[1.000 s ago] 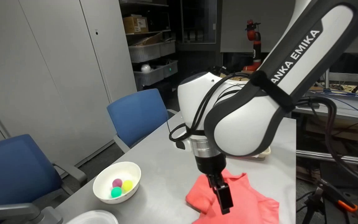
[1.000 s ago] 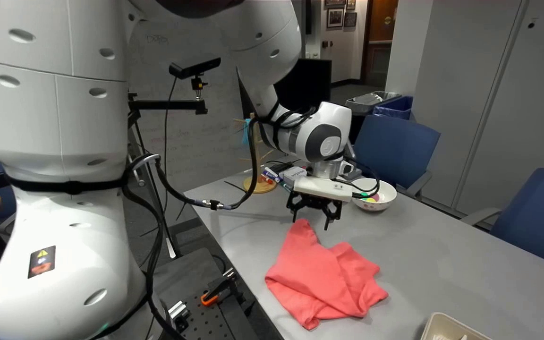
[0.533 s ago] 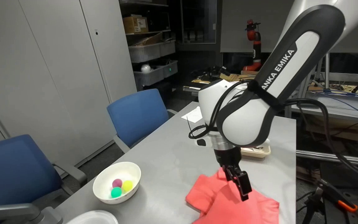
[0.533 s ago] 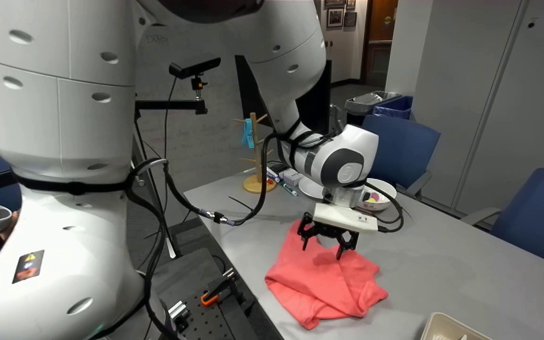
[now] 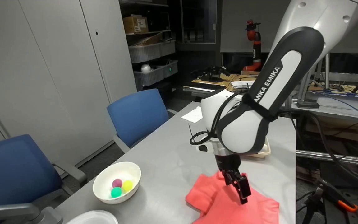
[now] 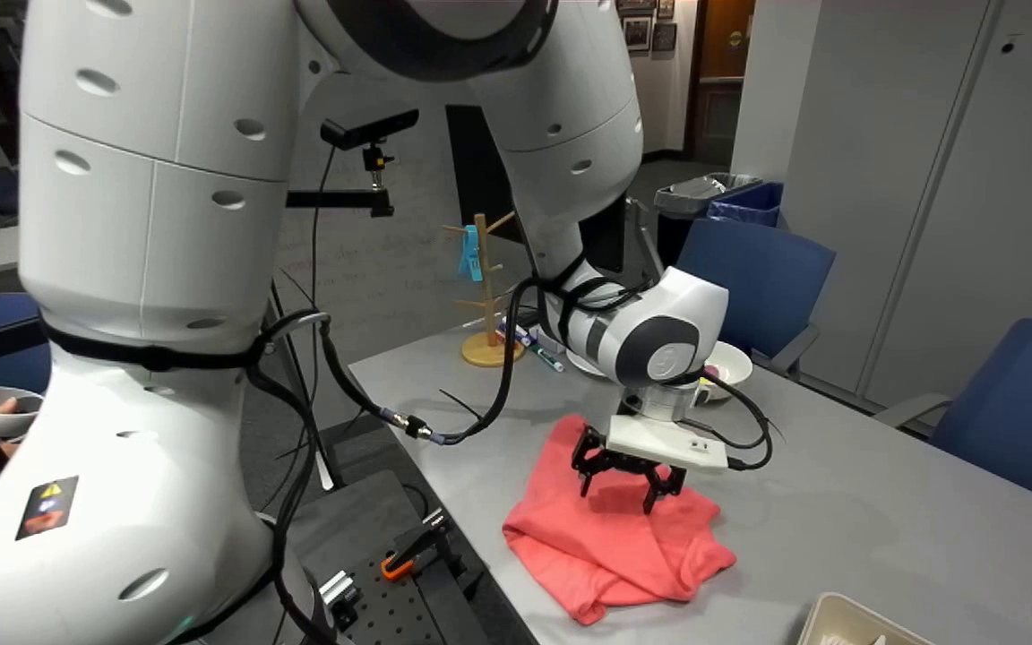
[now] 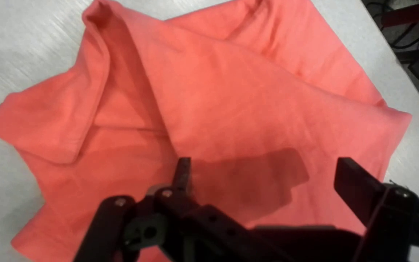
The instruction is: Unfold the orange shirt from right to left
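The orange shirt (image 5: 204,191) lies folded and wrinkled on the grey table. It shows in both exterior views (image 6: 606,551) and fills most of the wrist view (image 7: 231,98). There a broad flap lies across its middle, with an open fold near the upper left and corners spread left and right. My gripper (image 6: 616,502) is above the shirt, pointing down. In the wrist view the two fingertips (image 7: 264,162) are wide apart, with nothing between them. The gripper's shadow falls on the cloth below, so the fingers look apart from it. The exact height is hard to tell.
A white bowl (image 5: 104,179) with coloured balls stands on the table (image 5: 157,174), near a white plate (image 5: 95,217). A beige tray (image 6: 816,618) also sits on the table. A wooden rack (image 6: 482,336) stands at the far end. Blue chairs (image 6: 740,260) stand along one side.
My gripper has moved from beside the shirt to over its middle and has come lower, with only a small drop in the last half second. The shirt has not moved.
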Robot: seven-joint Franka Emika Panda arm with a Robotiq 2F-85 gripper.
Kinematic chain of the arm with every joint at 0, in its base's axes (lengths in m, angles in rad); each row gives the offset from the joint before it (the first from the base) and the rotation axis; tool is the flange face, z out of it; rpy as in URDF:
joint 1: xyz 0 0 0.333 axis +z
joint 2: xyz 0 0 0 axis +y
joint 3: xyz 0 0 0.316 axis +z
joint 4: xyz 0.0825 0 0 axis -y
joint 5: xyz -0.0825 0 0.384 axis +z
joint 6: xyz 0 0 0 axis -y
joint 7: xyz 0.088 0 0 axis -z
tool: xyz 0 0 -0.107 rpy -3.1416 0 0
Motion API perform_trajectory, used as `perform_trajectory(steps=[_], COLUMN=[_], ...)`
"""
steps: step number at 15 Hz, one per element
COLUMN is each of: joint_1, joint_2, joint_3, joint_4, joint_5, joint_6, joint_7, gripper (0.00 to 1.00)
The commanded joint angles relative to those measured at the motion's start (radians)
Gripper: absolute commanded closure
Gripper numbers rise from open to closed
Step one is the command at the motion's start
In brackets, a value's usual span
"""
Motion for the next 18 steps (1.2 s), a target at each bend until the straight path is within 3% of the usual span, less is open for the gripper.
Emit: perform_trajectory(steps=[1, 6, 7, 9, 18], joint_1=[-0.010, -0.015, -0.018, -0.020, -0.010], joint_2=[0.042, 0.063, 0.064, 0.063, 0.024], joint_3=[0.002, 0.001, 0.003, 0.004, 0.023], joint_4=[0.032, 0.043, 0.043, 0.039, 0.024], joint_5=[-0.002, -0.008, -0.005, -0.008, -0.003], joint_6=[0.024, 0.029, 0.028, 0.027, 0.018], joint_7=[-0.039, -0.043, -0.046, -0.050, -0.060], gripper=[0.00, 0.01, 0.26, 0.29, 0.99])
